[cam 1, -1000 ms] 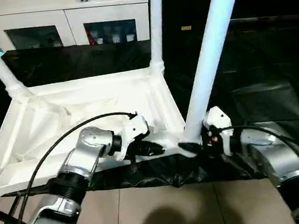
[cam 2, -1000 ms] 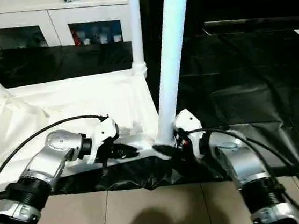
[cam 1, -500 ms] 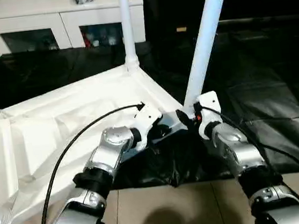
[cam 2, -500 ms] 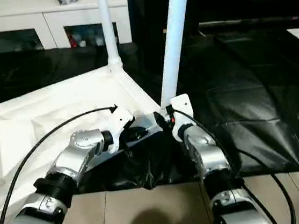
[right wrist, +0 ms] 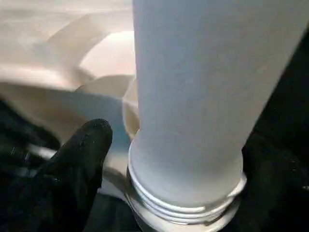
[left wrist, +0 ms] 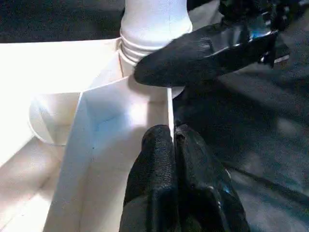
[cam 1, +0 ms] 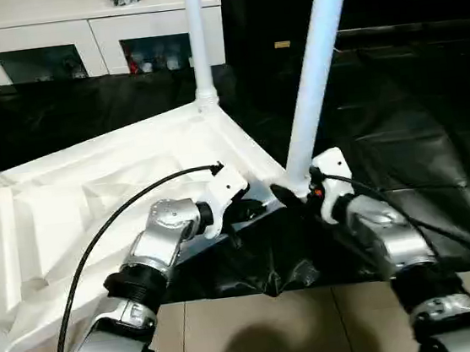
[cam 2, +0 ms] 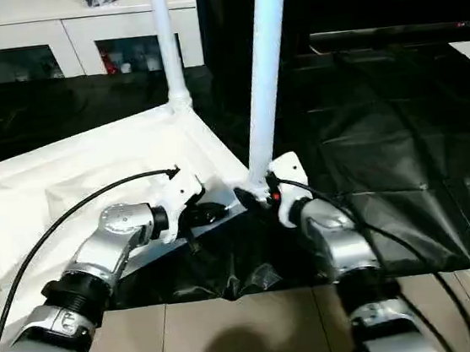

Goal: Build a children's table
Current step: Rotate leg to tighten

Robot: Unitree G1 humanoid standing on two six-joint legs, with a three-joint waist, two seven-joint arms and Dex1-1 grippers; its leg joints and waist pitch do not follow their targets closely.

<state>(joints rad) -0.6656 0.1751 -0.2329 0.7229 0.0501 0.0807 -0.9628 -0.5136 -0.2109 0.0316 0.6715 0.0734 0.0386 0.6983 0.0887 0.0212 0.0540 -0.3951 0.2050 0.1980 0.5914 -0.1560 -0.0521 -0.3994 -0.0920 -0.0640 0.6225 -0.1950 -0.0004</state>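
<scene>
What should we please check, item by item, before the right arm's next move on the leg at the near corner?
1. Inverted white plastic tabletop lies on the black sheet: ok.
2. Left gripper shut on the tabletop's rim: ok.
3. Long white round leg stands upright in the near corner socket: ok.
4. Leg fully screwed in: not ok, thread rings still show at its base.
5. Right gripper straddles the leg's base, fingers either side: ok; contact cannot tell.
</scene>
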